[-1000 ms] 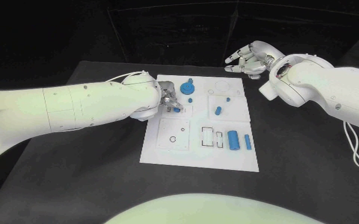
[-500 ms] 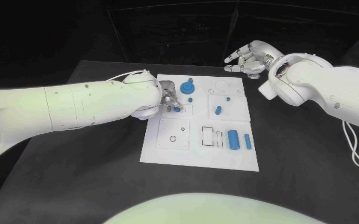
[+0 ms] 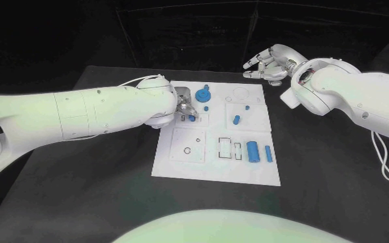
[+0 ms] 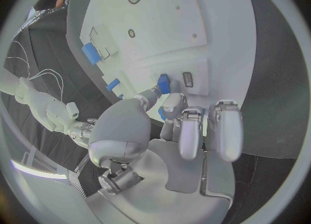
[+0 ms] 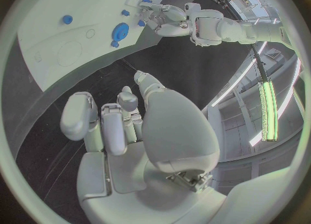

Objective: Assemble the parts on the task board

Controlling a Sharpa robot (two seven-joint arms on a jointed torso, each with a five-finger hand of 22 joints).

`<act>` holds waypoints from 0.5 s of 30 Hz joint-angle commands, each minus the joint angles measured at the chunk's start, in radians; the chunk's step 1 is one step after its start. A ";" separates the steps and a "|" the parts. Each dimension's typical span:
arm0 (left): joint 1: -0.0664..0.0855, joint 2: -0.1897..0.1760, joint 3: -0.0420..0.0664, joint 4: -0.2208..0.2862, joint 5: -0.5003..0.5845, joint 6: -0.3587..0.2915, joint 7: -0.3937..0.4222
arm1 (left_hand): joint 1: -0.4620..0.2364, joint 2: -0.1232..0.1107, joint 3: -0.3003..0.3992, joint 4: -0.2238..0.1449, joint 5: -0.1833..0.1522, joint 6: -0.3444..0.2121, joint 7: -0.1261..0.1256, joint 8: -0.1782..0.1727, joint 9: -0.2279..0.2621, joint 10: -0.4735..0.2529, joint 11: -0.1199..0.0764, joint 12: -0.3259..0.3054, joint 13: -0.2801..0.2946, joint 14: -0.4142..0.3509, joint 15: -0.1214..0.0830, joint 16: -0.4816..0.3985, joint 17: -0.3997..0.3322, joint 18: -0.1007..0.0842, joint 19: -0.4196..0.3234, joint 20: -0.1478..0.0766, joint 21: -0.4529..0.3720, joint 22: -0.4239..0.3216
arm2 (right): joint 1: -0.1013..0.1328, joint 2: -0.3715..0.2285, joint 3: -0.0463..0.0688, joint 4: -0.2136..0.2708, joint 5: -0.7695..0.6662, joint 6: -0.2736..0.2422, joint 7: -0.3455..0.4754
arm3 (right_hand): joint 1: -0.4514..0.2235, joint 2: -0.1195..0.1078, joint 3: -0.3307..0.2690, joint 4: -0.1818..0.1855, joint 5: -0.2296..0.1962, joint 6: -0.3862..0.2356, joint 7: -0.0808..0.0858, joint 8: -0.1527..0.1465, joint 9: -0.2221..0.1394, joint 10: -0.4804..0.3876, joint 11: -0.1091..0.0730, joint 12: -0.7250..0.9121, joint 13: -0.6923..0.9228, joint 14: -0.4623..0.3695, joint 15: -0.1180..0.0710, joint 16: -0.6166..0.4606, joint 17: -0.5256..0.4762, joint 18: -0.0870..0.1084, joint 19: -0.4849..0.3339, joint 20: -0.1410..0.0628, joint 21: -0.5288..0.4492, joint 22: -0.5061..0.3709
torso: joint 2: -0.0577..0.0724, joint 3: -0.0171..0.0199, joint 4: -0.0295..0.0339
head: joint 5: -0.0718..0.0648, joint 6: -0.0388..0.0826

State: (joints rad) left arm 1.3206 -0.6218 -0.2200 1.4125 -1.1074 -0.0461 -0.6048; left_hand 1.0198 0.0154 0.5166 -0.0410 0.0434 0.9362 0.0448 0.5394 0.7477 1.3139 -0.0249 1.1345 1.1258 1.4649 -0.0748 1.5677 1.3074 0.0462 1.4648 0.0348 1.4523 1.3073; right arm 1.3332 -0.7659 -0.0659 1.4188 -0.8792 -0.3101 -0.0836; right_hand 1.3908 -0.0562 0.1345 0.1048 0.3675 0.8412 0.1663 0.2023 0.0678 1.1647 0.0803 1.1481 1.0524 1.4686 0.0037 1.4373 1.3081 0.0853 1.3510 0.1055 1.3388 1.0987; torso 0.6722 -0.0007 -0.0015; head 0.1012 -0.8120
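The white task board (image 3: 212,167) lies in the middle of the black table. My left hand (image 3: 184,108) is low over its left side, thumb and a finger pinching a small blue part (image 4: 164,84) against the board beside a small rectangular slot (image 4: 187,79). A round blue part (image 3: 203,94) stands just beyond the hand. A blue peg (image 3: 236,120) stands mid-board, and a blue cylinder (image 3: 253,152) and a thin blue bar (image 3: 268,153) lie at the right. My right hand (image 3: 267,66) hovers past the board's far right corner, fingers apart and holding nothing.
The board has empty cut-outs at its near left (image 3: 188,151) and centre (image 3: 225,147). In the right wrist view the board (image 5: 58,42) and my left hand (image 5: 165,19) lie beyond my right hand (image 5: 123,120). Black table surrounds the board.
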 commanded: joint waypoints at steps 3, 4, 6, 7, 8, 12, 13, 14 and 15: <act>-0.001 0.006 -0.002 -0.008 0.007 0.040 -0.009 | -0.015 -0.007 -0.026 0.011 0.005 0.012 -0.003 0.009 0.005 0.008 -0.001 0.005 0.003 0.106 -0.008 0.003 0.263 -0.006 0.033 -0.008 -0.001 0.089 | 0.002 0.000 0.001 0.003 -0.007 0.012 -0.001 | -0.005 0.002 -0.002 0.006 0.005 0.001 0.004 0.003 -0.001 0.000 0.000 -0.001 -0.001 0.047 -0.004 -0.005 0.024 0.007 -0.006 -0.001 -0.007 -0.001 | 0.000 -0.0007 -0.0004 | 0.000 -0.001; -0.001 0.006 -0.002 -0.009 0.007 0.043 -0.009 | -0.017 -0.009 -0.031 0.012 0.005 0.013 -0.004 0.011 0.006 0.009 -0.002 0.006 0.004 0.106 -0.009 0.003 0.263 -0.006 0.033 -0.008 0.000 0.090 | 0.002 0.000 0.001 0.003 -0.007 0.013 -0.001 | -0.006 0.003 -0.002 0.007 0.005 0.001 0.004 0.003 -0.001 -0.001 0.000 -0.001 -0.002 0.046 -0.004 -0.006 0.023 0.007 -0.007 -0.001 -0.007 -0.003 | 0.000 -0.0008 -0.0004 | -0.001 -0.001; -0.001 0.008 -0.002 -0.010 0.008 0.046 -0.010 | -0.019 -0.011 -0.038 0.014 0.005 0.014 -0.005 0.013 0.008 0.009 -0.003 0.008 0.006 0.106 -0.010 0.003 0.263 -0.006 0.033 -0.009 0.000 0.090 | 0.002 0.000 0.001 0.003 -0.007 0.014 -0.002 | -0.007 0.003 -0.002 0.008 0.005 0.001 0.004 0.003 -0.001 -0.002 0.000 -0.002 -0.003 0.046 -0.004 -0.006 0.023 0.008 -0.007 -0.001 -0.008 -0.004 | 0.000 -0.0010 -0.0003 | 0.000 -0.001; -0.001 0.008 -0.002 -0.011 0.008 0.048 -0.010 | -0.019 -0.012 -0.040 0.015 0.005 0.014 -0.005 0.013 0.009 0.010 -0.003 0.009 0.006 0.106 -0.010 0.003 0.263 -0.007 0.033 -0.009 0.000 0.090 | 0.002 0.000 0.000 0.003 -0.007 0.015 -0.002 | -0.007 0.003 -0.002 0.008 0.005 0.001 0.004 0.003 -0.001 -0.002 0.000 -0.002 -0.003 0.046 -0.004 -0.006 0.023 0.008 -0.007 -0.001 -0.008 -0.004 | 0.000 -0.0010 -0.0002 | 0.000 -0.001; -0.001 0.009 -0.002 -0.012 0.008 0.049 -0.010 | -0.020 -0.012 -0.043 0.016 0.005 0.014 -0.006 0.014 0.009 0.010 -0.003 0.009 0.007 0.106 -0.010 0.003 0.263 -0.006 0.033 -0.009 0.000 0.090 | 0.002 0.001 0.000 0.003 -0.007 0.016 -0.002 | -0.007 0.003 -0.002 0.008 0.005 0.001 0.004 0.003 -0.001 -0.002 0.000 -0.002 -0.003 0.046 -0.004 -0.006 0.023 0.008 -0.007 -0.001 -0.008 -0.004 | 0.000 -0.0010 0.0007 | -0.001 -0.002; -0.001 0.009 -0.002 -0.013 0.008 0.049 -0.010 | -0.023 -0.014 -0.053 0.020 0.005 0.015 -0.007 0.017 0.012 0.010 -0.004 0.010 0.007 0.106 -0.011 0.003 0.263 -0.007 0.034 -0.010 0.000 0.091 | 0.002 0.002 0.000 0.002 -0.007 0.017 -0.002 | -0.007 0.003 -0.002 0.008 0.005 0.000 0.004 0.003 -0.001 -0.002 0.000 -0.002 -0.003 0.046 -0.004 -0.006 0.022 0.008 -0.007 -0.001 -0.008 -0.004 | 0.000 -0.0009 0.0011 | -0.001 -0.003; -0.001 0.009 -0.002 -0.013 0.008 0.048 -0.010 | -0.025 -0.015 -0.057 0.022 0.005 0.015 -0.007 0.017 0.013 0.010 -0.005 0.011 0.008 0.106 -0.011 0.003 0.263 -0.007 0.033 -0.010 0.000 0.091 | 0.002 0.003 0.000 0.002 -0.007 0.018 -0.002 | -0.007 0.003 -0.002 0.008 0.005 0.000 0.004 0.003 -0.001 -0.002 0.000 -0.002 -0.003 0.046 -0.004 -0.006 0.022 0.008 -0.007 -0.001 -0.008 -0.003 | 0.000 -0.0010 0.0012 | -0.001 -0.003; -0.001 0.009 -0.002 -0.013 0.008 0.047 -0.010 | -0.026 -0.016 -0.061 0.024 0.005 0.016 -0.007 0.018 0.013 0.010 -0.005 0.011 0.008 0.106 -0.012 0.003 0.263 -0.006 0.033 -0.011 -0.001 0.089 | 0.002 0.003 0.000 0.002 -0.007 0.018 -0.001 | -0.007 0.003 -0.002 0.008 0.005 0.000 0.004 0.003 -0.001 -0.002 0.000 -0.002 -0.003 0.046 -0.004 -0.006 0.022 0.008 -0.007 -0.001 -0.008 -0.003 | 0.000 -0.0009 0.0011 | -0.001 -0.003; -0.001 0.009 -0.002 -0.014 0.008 0.046 -0.010 | -0.030 -0.018 -0.068 0.027 0.005 0.017 -0.007 0.020 0.015 0.010 -0.005 0.011 0.008 0.106 -0.012 0.003 0.263 -0.006 0.032 -0.011 -0.002 0.088 | 0.002 0.004 0.000 0.002 -0.007 0.019 -0.001 | -0.007 0.003 -0.002 0.008 0.005 0.000 0.004 0.003 -0.001 -0.002 0.000 -0.002 -0.003 0.046 -0.004 -0.006 0.022 0.008 -0.007 -0.001 -0.008 -0.003 | 0.000 -0.0009 0.0010 | -0.001 -0.003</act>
State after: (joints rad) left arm 1.3224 -0.6137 -0.2192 1.3988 -1.1058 -0.0242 -0.6051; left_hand 1.0004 -0.0038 0.4529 -0.0147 0.0438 0.9455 0.0355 0.5544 0.7613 1.3189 -0.0306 1.1424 1.1332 1.4651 -0.0821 1.5677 1.3074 0.0462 1.4663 0.0334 1.4523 1.3073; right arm 1.3332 -0.7632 -0.0659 1.4191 -0.8819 -0.3013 -0.0868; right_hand 1.3908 -0.0562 0.1317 0.1075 0.3675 0.8412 0.1664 0.2023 0.0679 1.1647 0.0804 1.1481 1.0507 1.4685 0.0036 1.4373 1.3079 0.0853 1.3510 0.1055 1.3342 1.0959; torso 0.6723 -0.0014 -0.0014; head 0.1002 -0.8151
